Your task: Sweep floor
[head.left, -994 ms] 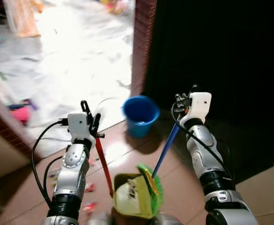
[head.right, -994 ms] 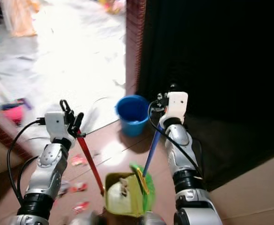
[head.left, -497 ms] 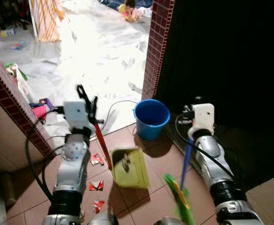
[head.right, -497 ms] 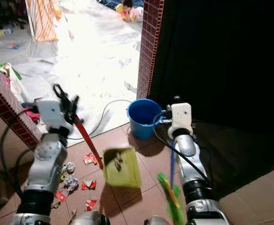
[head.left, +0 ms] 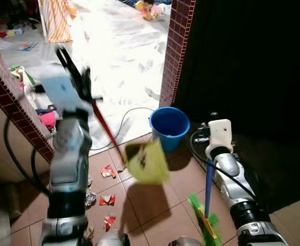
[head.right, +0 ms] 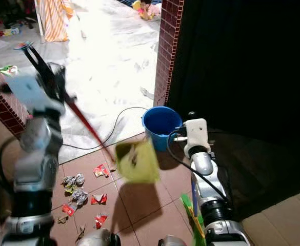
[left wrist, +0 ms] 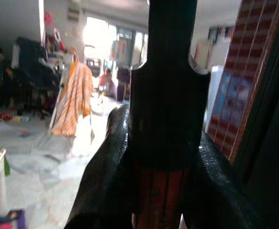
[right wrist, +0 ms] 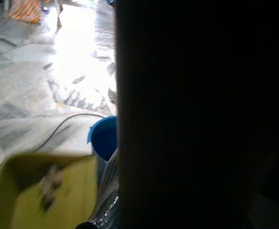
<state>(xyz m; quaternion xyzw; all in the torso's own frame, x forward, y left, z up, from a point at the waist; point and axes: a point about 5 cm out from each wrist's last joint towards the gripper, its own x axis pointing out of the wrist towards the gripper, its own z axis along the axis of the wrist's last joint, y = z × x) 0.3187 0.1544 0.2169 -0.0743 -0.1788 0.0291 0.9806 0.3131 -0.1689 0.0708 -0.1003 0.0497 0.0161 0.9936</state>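
Tiled floor [head.left: 155, 205], yellow dustpan [head.left: 146, 162] raised, no readable writing

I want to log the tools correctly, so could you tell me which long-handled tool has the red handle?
The yellow dustpan, held up off the floor by the left end effector. The green broom in the right end effector has a blue handle.

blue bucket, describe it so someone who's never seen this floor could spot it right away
Start at the dark red brick pillar at the doorway. At its foot, on the brown floor tiles, stands the round blue plastic bucket, open at the top. It is the one solid blue tub there, beside the raised yellow dustpan.
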